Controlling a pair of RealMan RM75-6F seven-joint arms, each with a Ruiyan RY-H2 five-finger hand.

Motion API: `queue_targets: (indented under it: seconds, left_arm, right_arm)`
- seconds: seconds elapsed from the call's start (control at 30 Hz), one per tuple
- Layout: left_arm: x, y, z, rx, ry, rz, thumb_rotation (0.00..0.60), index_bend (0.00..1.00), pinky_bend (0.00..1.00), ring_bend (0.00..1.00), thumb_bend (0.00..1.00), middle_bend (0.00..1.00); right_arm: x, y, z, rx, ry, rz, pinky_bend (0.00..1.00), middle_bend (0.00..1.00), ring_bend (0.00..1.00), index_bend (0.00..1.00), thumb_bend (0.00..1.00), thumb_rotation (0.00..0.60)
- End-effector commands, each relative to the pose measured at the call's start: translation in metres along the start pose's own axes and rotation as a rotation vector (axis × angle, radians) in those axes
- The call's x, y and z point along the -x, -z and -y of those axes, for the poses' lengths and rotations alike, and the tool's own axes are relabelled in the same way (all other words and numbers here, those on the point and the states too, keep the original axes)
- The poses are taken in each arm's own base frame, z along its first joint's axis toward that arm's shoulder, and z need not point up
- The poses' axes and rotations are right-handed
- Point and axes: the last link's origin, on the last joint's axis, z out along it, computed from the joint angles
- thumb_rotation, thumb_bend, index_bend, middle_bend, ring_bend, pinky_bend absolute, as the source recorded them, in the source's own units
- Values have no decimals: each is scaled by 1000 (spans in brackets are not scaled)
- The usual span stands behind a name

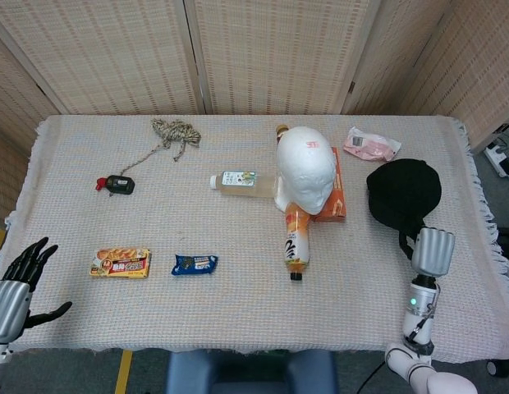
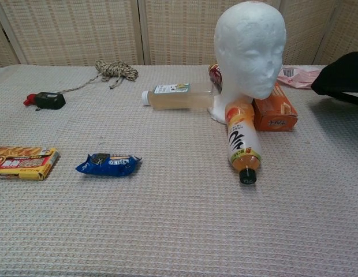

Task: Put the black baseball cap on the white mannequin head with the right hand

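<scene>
Head view: right hand (image 1: 433,250) holding cap (image 1: 404,193) by back edge, lifted; loose hold, cap may slip or knock mannequin head (image 1: 306,166), bottle (image 1: 296,240).

Black baseball cap (image 1: 404,193), white mannequin head (image 1: 306,167), orange box (image 2: 275,113), orange juice bottle (image 2: 242,140) with black lettering, blue snack packet (image 1: 194,264), pink packet (image 1: 370,144), beige waffle-weave tablecloth (image 1: 238,312), black-fingered left hand (image 1: 20,283).

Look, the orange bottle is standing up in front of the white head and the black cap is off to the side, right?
Not quite. The orange bottle is lying on its side, not standing, as the chest view shows. It is in front of the white head, and the black cap is off to the side.
</scene>
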Motion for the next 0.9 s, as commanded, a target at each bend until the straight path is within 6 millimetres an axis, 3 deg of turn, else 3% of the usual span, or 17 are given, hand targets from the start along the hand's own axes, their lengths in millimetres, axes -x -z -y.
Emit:
queue_targets:
  seconds: [0.03, 0.3, 0.53, 0.6, 0.63, 0.67, 0.9]
  left_arm:
    - [1, 0, 0, -1, -3, 3, 600, 125, 190, 0, 84, 27]
    - [2, -1, 0, -4, -4, 4, 600, 126, 190, 0, 84, 26]
    - [3, -1, 0, -4, -5, 10, 600, 126, 190, 0, 86, 26]
    - [5, -1, -1, -3, -12, 15, 600, 126, 191, 0, 84, 26]
    - [6, -1, -1, -3, -15, 20, 600, 126, 191, 0, 85, 26]
    - [7, -2, -1, -4, -16, 21, 600, 126, 191, 0, 85, 26]
    - [10, -4, 0, -14, -28, 23, 600, 126, 192, 0, 86, 26]
  right_arm:
    - [-19, -29, 0, 28, -29, -108, 1000, 1000, 1000, 704, 609, 600]
    - [-53, -80, 9, 28, -27, -249, 1000, 1000, 1000, 751, 617, 600]
    - [-65, -99, 28, -12, -29, -291, 1000, 1000, 1000, 758, 616, 600]
    - [-72, -111, 48, -47, -49, -318, 1000, 1000, 1000, 758, 617, 600]
    - [-77, -120, 77, -119, -81, -346, 1000, 1000, 1000, 758, 616, 600]
    - [-78, -124, 90, -136, -93, -355, 1000, 1000, 1000, 758, 617, 600]
    - [-88, -126, 177, -291, -152, -379, 1000, 1000, 1000, 757, 617, 600]
